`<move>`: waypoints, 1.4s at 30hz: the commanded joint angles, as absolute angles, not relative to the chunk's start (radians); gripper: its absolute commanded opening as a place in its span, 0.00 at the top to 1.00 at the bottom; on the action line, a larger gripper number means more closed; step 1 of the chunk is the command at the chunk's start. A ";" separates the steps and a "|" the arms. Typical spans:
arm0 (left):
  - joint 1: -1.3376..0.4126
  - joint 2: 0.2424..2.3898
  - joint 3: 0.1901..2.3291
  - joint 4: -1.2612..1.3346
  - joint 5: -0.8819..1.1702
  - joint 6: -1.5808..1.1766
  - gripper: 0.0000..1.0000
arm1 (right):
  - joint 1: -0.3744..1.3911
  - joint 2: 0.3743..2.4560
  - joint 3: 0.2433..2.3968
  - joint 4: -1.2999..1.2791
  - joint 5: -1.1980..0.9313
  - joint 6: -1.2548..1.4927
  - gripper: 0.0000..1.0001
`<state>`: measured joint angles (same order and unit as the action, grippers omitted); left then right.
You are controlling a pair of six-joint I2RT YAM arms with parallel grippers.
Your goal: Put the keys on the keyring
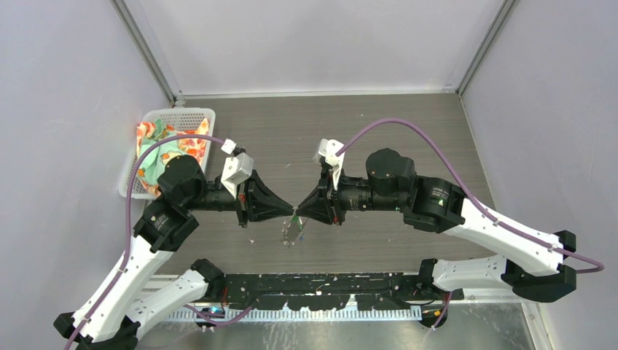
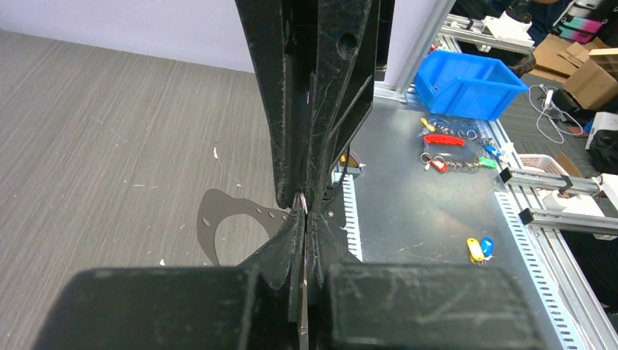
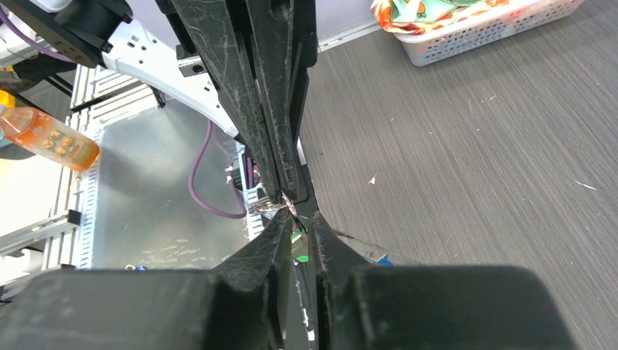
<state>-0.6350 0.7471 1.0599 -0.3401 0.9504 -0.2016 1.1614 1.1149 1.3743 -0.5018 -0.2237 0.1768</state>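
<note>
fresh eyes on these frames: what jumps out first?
The left gripper and the right gripper meet tip to tip above mid-table. The left is shut on the keyring, and the right seems to pinch its metal ring too. A white basket holding bright cloth sits at the table's far left.

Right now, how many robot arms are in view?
2. The left arm reaches in from the left, the right arm from the right; their tips meet in the middle. None seems hidden.
</note>
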 commanded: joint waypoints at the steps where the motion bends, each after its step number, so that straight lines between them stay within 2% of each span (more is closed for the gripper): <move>1: -0.637 0.730 1.096 -0.285 0.963 -0.209 1.00 | 1.155 1.108 1.380 -0.424 -0.266 0.199 0.85; 4: -0.637 0.729 1.092 -0.290 0.958 -0.202 1.00 | 1.156 1.110 1.379 -0.417 -0.283 0.205 0.98; 8: -0.638 0.728 1.084 -0.344 0.916 -0.142 0.99 | 1.155 1.100 1.374 -0.438 -0.284 0.210 0.99; 14: -0.638 0.770 1.133 -0.526 0.943 0.038 0.64 | 1.155 1.168 1.494 -0.649 -0.269 0.202 0.99; 16: -0.637 0.794 1.164 -0.586 0.973 0.098 0.61 | 1.155 1.210 1.556 -0.733 -0.273 0.199 0.99; 24: -0.637 0.862 1.216 -0.740 1.022 0.276 0.60 | 1.156 1.349 1.747 -0.939 -0.293 0.184 0.99; 28: -0.637 0.886 1.240 -0.836 1.036 0.358 0.65 | 1.156 1.367 1.781 -0.975 -0.296 0.175 0.99; 32: -0.637 0.882 1.238 -0.827 1.030 0.363 0.72 | 1.156 1.398 1.822 -1.022 -0.307 0.170 0.99; 42: -0.637 0.886 1.237 -0.801 1.045 0.349 0.70 | 1.155 1.486 1.922 -1.107 -0.341 0.155 0.99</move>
<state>-0.6350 0.8925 1.2011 -0.8085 1.0172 0.3305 1.1561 1.4731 1.8538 -1.0912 -0.3012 0.1715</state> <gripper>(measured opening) 0.296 0.023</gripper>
